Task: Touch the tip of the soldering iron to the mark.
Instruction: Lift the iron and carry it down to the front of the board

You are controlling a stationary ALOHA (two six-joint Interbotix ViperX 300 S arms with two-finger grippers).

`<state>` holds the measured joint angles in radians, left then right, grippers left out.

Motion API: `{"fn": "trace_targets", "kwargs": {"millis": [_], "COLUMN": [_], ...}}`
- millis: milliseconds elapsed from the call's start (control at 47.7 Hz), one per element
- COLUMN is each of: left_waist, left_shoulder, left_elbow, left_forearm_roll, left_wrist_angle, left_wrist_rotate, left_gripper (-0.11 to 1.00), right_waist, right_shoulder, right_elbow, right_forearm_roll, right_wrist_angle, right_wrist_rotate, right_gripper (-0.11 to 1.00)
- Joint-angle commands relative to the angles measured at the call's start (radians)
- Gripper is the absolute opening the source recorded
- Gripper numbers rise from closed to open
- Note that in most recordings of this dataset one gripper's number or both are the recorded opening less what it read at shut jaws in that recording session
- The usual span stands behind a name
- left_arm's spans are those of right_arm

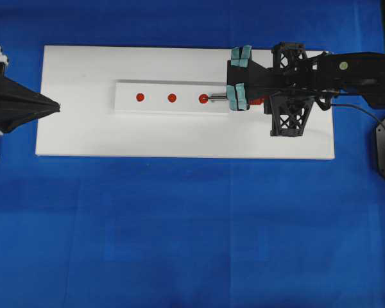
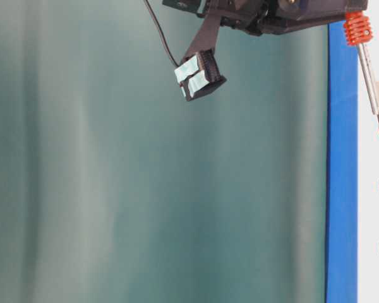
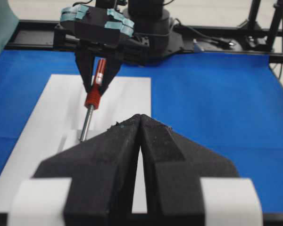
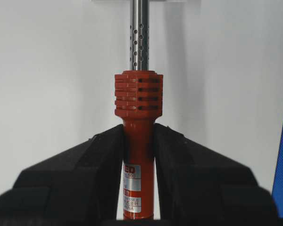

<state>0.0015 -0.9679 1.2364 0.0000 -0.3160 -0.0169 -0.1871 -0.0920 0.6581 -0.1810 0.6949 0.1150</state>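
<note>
A: What is the right gripper (image 4: pixel 138 155) doing?

B: Its black jaws are clamped on the red-orange handle of the soldering iron (image 4: pixel 138 141), one pad on each side, just below the ribbed collar. The silver shaft runs out ahead of the jaws, slanting down toward the board.

A: And the other tool?

B: The left gripper (image 3: pixel 139 123) has its jaws pressed together with nothing between them. In the overhead view it sits at the left edge of the white board (image 1: pixel 83 135), well apart from the iron.

A: Go through the scene from the biggest thing down.

B: A blue cloth (image 1: pixel 192 231) covers the table. On it lies the white board, and on the board a smaller raised white strip (image 1: pixel 128 102) carrying three red marks in a row. The right arm (image 1: pixel 346 70) reaches in over the board's right end, with the black cord (image 1: pixel 366 115) trailing beside it.

A: Where is the tip?

B: The tip (image 1: pixel 209 98) is at the rightmost mark (image 1: pixel 203 98), the one nearest the right gripper. From table level the shaft's end meets that red dot; whether it truly touches I cannot tell.
</note>
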Motion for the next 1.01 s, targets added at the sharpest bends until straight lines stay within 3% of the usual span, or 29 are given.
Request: {"fn": "trace_targets", "kwargs": {"millis": [0,189,420,608,986], "left_waist": [0.002,0.002,0.002,0.002,0.002], "left_shoulder": [0.008,0.008,0.008,0.008,0.006], "left_elbow": [-0.011,-0.011,-0.011,-0.012,-0.011], "left_forearm_roll": [0.000,0.000,0.000,0.000,0.000], "left_wrist_angle": [-0.009,-0.011,-0.011,-0.011,-0.011], "left_wrist_rotate": [-0.002,-0.002,-0.002,-0.002,-0.002], "left_gripper": [0.00,0.00,0.00,0.00,0.00], "right_waist": [-0.002,-0.002,-0.002,-0.002,-0.002], "right_shoulder": [-0.011,-0.046,-0.124,-0.183,-0.198], "right_elbow": [-0.014,-0.040,-0.109,-0.163,-0.167], "right_forearm_roll": [0.002,0.000,-0.009,-0.043,-0.060], "right_wrist_angle": [0.000,0.038,0.179,0.275,0.272], "right_wrist_rotate": [-0.002,-0.002,-0.005,-0.006,-0.002], "right_gripper": [0.06,0.06,0.06,0.06,0.06]}}
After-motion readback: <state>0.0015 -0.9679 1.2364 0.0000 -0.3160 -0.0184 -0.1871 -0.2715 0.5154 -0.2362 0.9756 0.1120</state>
